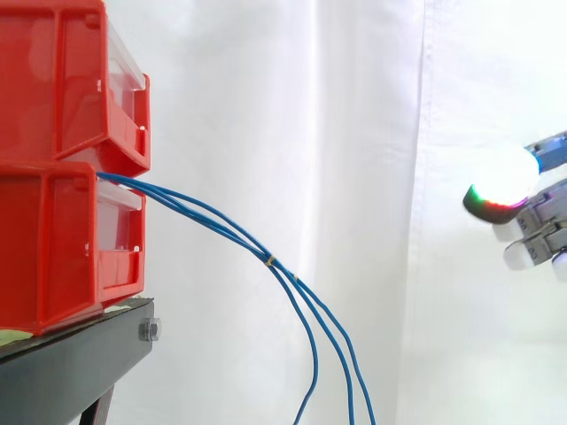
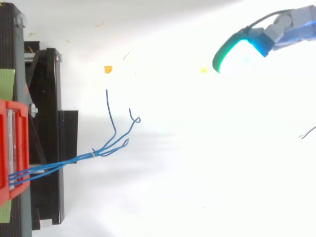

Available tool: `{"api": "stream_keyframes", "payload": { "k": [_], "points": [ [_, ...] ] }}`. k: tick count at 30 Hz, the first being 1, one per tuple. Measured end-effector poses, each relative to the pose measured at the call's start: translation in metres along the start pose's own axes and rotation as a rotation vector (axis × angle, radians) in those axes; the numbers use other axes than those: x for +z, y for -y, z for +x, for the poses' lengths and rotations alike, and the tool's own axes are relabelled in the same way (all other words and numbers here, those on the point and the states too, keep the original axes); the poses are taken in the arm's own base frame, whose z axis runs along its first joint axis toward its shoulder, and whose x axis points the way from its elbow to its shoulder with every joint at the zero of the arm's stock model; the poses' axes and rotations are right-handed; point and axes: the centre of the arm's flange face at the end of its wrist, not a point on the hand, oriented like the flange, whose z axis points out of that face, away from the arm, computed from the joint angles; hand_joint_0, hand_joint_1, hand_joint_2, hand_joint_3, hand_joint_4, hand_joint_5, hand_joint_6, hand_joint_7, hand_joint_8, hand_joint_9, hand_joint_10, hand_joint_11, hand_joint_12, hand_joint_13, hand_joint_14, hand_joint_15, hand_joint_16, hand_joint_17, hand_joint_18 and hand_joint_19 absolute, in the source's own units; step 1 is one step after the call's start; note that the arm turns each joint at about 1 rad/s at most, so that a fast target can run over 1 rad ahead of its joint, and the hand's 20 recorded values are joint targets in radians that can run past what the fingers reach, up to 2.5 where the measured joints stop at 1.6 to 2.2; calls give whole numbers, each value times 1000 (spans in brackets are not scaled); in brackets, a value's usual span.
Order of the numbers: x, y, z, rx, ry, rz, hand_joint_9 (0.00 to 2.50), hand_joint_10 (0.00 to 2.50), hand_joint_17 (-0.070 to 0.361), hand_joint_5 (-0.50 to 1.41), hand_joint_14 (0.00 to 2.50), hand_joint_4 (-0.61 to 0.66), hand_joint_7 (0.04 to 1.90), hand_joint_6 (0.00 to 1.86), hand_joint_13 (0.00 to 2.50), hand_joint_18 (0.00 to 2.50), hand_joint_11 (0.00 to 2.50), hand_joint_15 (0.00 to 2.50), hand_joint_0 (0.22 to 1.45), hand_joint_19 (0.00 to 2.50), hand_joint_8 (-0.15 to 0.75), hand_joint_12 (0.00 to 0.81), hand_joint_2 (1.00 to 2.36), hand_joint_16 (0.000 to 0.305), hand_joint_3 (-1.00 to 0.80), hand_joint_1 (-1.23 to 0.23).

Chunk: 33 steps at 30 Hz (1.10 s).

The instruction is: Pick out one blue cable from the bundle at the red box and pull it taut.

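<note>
The robot hand (image 1: 536, 217) hangs with fingers loosely extended, gripping nothing. The blue cables (image 1: 266, 257) leave the red box (image 1: 53, 248), sag, meet at a small tie, then splay and hang free. They lie well apart from the hand, toward its 8 o'clock. The next move is best aimed past the tie, where the strands separate: pinch one alone, then draw it toward 3 o'clock.
</note>
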Motion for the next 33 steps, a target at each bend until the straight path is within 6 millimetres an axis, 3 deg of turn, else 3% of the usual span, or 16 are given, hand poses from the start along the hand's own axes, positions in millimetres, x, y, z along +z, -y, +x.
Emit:
{"api": "stream_keyframes", "payload": {
  "k": [6,20,33],
  "points": [
    [24,15,14,-44,51,-12,426,0,90,-234,0,122,598,501,316,199,23,0,470,279,209,281,1000,40,-500,-570],
    [102,58,51,-58,61,-4,449,0,90,-227,0,141,607,501,330,188,31,0,469,283,217,283,1000,40,-500,-589],
    [132,85,65,-107,111,-58,468,0,90,-220,0,150,618,501,350,194,57,0,471,296,222,287,1000,40,-500,-592]
  ]
}}
